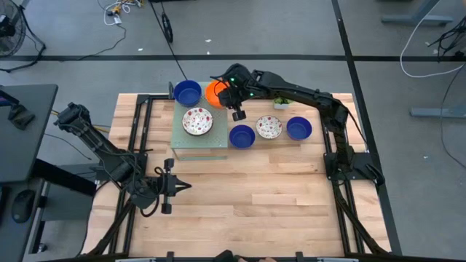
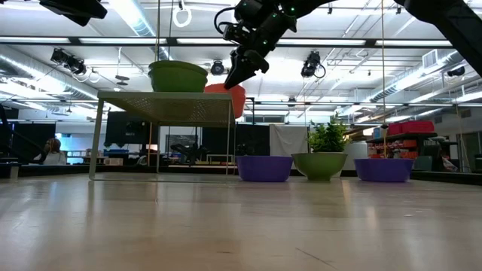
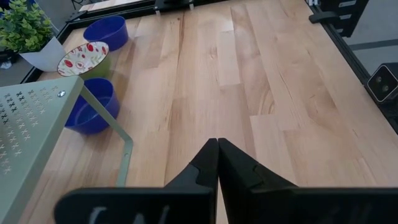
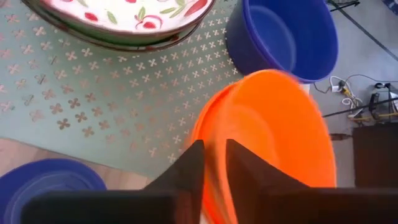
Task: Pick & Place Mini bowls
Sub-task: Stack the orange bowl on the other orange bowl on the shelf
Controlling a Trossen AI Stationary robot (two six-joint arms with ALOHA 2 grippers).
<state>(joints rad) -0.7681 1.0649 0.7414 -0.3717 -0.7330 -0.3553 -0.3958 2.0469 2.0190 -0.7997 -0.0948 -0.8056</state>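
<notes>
Orange bowl (image 1: 215, 92): tilts at the far right corner of the green perforated stand (image 1: 182, 143), hanging partly past its edge, blurred in the right wrist view. Shares the stand with a blue bowl (image 1: 187, 92) just beside it at the far left corner, and a white red-patterned bowl (image 1: 197, 121) nearer the stand's middle.

Right gripper (image 4: 214, 163): reaches in from the table's right side and meets the orange bowl at its rim. Cannot tell whether gripping it or letting go.

On the table (image 1: 255, 204), along the stand's right edge and toward the table's right edge: a second blue bowl (image 1: 242, 136), a second patterned bowl (image 1: 269, 127), a third blue bowl (image 1: 299, 129), in a row and close together. Behind that row, toward the far edge, a small potted plant (image 1: 282, 103).

Left gripper (image 1: 182, 187): waits over the bare wood near the table's left edge, well apart from all bowls, closed on nothing.
</notes>
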